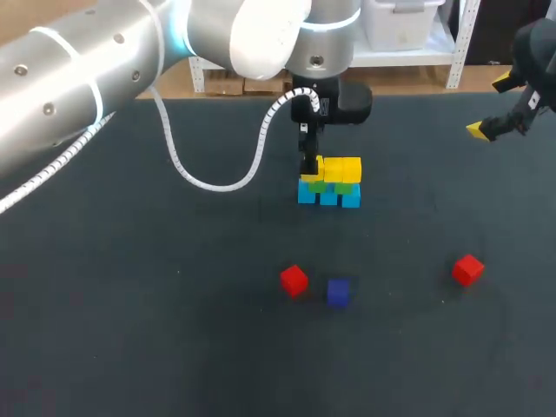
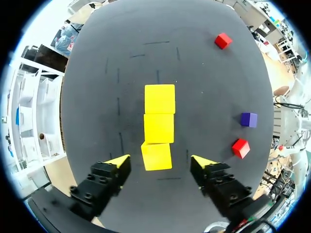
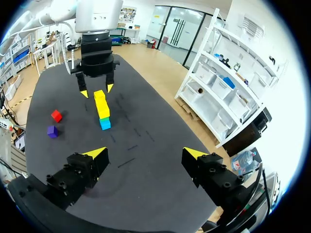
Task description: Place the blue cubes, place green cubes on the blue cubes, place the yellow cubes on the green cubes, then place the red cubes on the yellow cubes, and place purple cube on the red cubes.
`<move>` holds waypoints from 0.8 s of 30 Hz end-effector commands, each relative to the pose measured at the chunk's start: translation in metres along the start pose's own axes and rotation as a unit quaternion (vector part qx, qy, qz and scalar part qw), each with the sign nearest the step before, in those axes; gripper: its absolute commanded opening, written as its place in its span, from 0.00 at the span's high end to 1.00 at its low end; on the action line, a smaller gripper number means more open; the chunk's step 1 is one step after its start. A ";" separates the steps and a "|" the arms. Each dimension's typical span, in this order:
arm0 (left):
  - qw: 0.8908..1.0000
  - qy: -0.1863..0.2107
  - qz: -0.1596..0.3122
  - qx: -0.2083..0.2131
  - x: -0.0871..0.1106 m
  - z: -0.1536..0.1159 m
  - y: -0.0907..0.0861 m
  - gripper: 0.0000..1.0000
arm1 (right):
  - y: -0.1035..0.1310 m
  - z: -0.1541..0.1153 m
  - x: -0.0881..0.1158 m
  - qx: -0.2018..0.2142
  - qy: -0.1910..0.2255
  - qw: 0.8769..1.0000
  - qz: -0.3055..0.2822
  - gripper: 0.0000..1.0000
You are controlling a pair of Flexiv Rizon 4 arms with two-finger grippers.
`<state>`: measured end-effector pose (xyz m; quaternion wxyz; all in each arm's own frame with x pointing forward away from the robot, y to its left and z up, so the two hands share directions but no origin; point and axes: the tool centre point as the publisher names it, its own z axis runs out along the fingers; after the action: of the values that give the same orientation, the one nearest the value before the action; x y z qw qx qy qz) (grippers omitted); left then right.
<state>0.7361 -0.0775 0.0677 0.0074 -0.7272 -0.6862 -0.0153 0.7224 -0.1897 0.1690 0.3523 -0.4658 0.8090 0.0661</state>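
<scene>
Yellow cubes [image 2: 159, 127] make the top layer of a three-layer block at the far middle of the table [image 1: 130, 304]: three in a row over green cubes [image 1: 345, 188], which rest on blue cubes [image 1: 328, 197]. The left gripper [image 2: 159, 163] hangs straight above the left end of the row, fingers spread wide and holding nothing. In the left wrist view the nearest yellow cube [image 2: 156, 156] lies between the two yellow tips, with dark table showing on either side of it, and it sits slightly askew from the line of the other two. Nearer the robot, one red cube [image 1: 294, 280] lies just beside the purple cube [image 1: 338, 292], both loose on the table and well apart from the block. A second red cube [image 1: 467, 269] lies off to the right, apart from that pair. The right gripper [image 3: 146, 154] is above the table's far right side, well away from the block, its fingers wide open and empty
</scene>
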 end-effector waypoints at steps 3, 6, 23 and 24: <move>1.000 -0.002 -0.002 -0.002 0.003 -0.008 0.002 0.00 | -0.001 0.000 0.000 -0.003 -0.001 1.000 0.000 0.00; 1.000 -0.003 -0.008 -0.002 0.007 -0.011 0.001 0.00 | -0.001 0.000 0.000 -0.003 -0.001 1.000 0.000 0.00; 1.000 -0.023 -0.017 0.005 0.030 -0.032 -0.020 0.00 | -0.001 0.000 0.000 -0.003 -0.001 1.000 0.000 0.00; 0.999 -0.029 -0.024 0.005 0.033 -0.034 -0.022 0.00 | -0.001 0.000 0.000 -0.003 -0.001 1.000 0.000 0.00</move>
<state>0.7279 -0.0577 0.0983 0.0097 -0.7143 -0.6998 0.0049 0.7224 -0.1897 0.1690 0.3523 -0.4658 0.8090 0.0661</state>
